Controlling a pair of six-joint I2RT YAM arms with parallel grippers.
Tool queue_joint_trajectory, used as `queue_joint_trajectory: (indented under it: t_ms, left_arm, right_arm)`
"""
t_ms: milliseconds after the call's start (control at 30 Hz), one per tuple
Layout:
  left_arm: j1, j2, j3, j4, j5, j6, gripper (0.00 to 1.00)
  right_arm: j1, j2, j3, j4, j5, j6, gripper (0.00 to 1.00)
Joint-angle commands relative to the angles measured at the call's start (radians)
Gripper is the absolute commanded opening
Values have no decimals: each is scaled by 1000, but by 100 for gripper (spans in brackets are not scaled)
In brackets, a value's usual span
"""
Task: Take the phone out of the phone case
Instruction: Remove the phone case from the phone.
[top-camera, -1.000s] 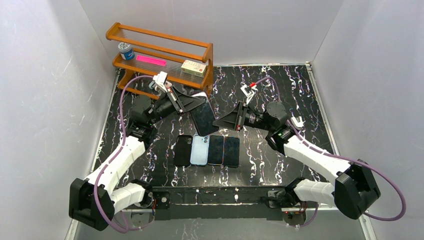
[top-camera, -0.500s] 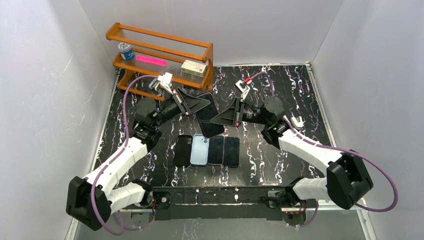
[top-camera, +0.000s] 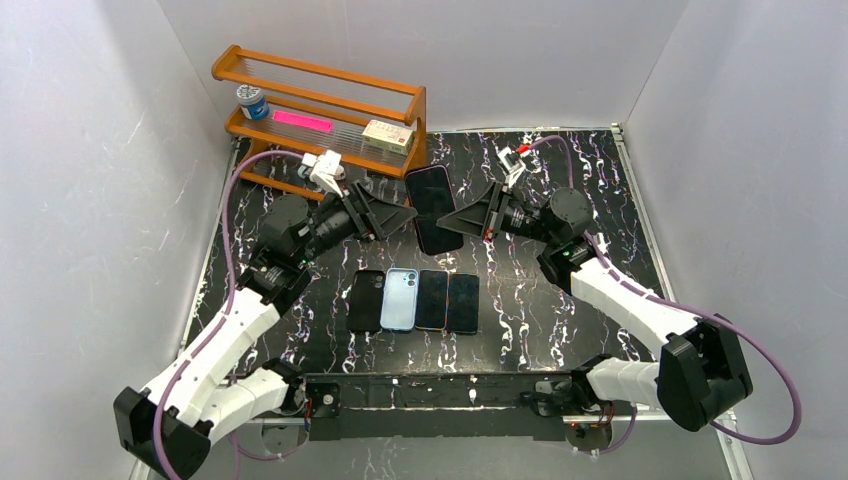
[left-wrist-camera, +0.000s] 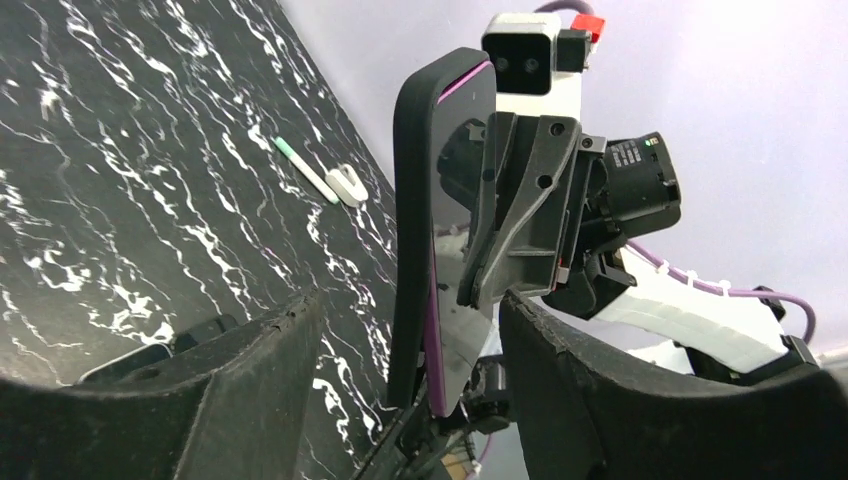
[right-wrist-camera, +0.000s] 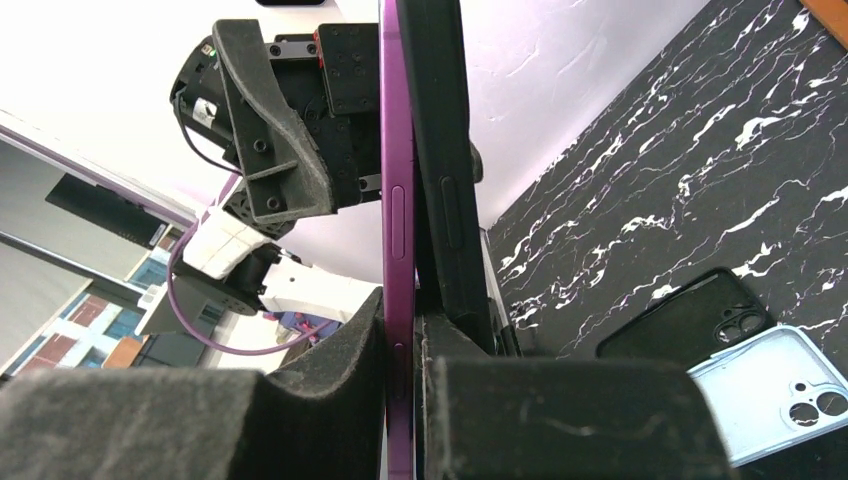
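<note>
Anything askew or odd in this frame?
The black phone case gapes away from the purple phone along one long edge, half peeled, held in mid-air. The right gripper is shut on the phone; the left gripper stands open either side. Fits the task; nothing else stands out.

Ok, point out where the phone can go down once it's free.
Bare table right of the row of four; also the strip between that row and the near edge. Crowded: mid-table around the lifted phone, and back left by the wooden rack.
</note>
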Motion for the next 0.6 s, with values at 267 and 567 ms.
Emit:
queue_joint_trajectory:
  t_ms: [267, 567]
  left_arm:
    - [-1, -96, -80, -76, -27, 70, 65]
    - [-1, -65, -99, -66, 38, 81, 64]
  right_arm:
    - [-7, -29, 62, 102, 41, 25, 1]
    - [-7, -17, 71, 115, 44, 34, 1]
